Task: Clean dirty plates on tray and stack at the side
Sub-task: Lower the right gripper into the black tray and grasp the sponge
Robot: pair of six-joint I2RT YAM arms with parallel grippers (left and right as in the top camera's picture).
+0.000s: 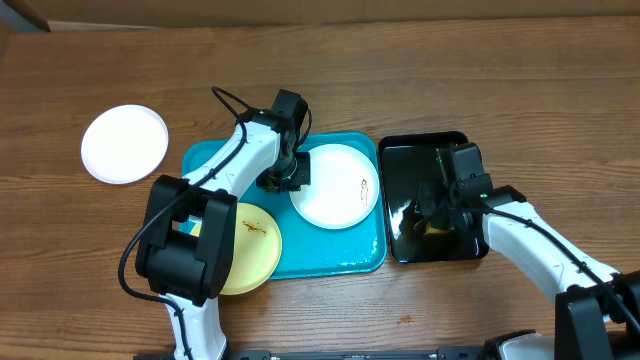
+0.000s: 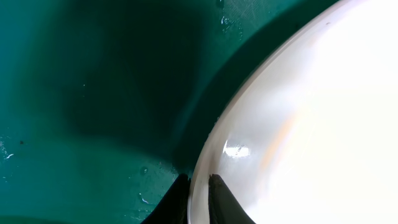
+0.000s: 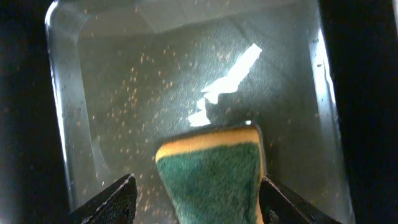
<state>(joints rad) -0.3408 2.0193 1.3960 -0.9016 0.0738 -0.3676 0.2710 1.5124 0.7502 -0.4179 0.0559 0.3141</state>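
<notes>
Two arms on the go: my left gripper (image 2: pixel 198 186) is clamped tight on the rim of the white plate (image 1: pixel 335 185) lying in the blue tray (image 1: pixel 330 262) right under it, and my right gripper (image 3: pixel 198 186) hangs spread wide either side of the green sponge (image 3: pixel 211 180) in the black tray (image 3: pixel 93 93) below.

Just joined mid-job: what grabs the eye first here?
The left gripper pinches the rim of a smeared white plate on the turquoise tray. To its right, the right gripper hangs open astride a green-and-yellow sponge in the black tray. A second white plate lies alone on the table at far left.
</notes>
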